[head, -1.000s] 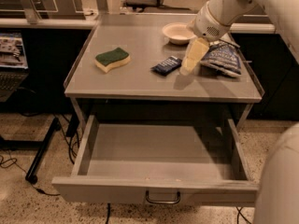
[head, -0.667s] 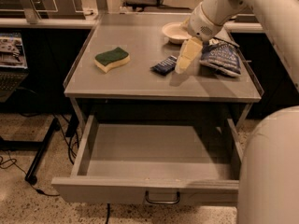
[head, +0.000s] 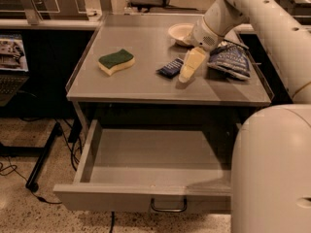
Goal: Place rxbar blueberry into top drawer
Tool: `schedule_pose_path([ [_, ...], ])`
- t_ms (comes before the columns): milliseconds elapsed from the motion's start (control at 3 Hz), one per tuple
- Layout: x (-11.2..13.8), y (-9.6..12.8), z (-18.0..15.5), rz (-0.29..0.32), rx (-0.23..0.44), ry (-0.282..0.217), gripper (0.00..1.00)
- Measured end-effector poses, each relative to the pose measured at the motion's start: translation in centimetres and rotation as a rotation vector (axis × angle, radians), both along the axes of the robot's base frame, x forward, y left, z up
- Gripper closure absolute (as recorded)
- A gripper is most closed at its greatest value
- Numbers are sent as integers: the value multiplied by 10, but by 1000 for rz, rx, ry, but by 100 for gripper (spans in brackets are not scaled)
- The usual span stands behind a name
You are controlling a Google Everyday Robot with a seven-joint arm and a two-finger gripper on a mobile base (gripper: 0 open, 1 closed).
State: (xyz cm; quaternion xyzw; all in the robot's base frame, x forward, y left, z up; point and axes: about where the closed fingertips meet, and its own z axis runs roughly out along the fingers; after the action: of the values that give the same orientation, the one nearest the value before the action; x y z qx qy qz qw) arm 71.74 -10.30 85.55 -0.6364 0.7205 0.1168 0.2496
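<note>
The rxbar blueberry [head: 170,67], a small flat dark navy wrapper, lies on the grey cabinet top [head: 146,84], right of centre. My gripper [head: 188,72] reaches down from the upper right and sits just to the right of the bar, its cream-coloured tip low over the cabinet top. The bar does not look held. The top drawer [head: 146,198] is pulled open below, with its curved metal handle [head: 168,207] at the front centre, and its inside looks bare.
A green and yellow sponge [head: 116,61] lies at the left of the cabinet top. A white bowl [head: 181,33] stands at the back. A crinkled blue chip bag [head: 230,60] lies right of the gripper. My white arm fills the lower right.
The gripper has shifted a little left and down towards the bar. The bar, sponge, bowl and drawer have not moved.
</note>
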Motion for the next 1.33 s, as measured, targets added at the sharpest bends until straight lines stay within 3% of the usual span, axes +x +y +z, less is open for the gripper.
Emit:
schedule_pose_path([
  [1333, 6, 8, -34, -11, 22, 96, 0],
])
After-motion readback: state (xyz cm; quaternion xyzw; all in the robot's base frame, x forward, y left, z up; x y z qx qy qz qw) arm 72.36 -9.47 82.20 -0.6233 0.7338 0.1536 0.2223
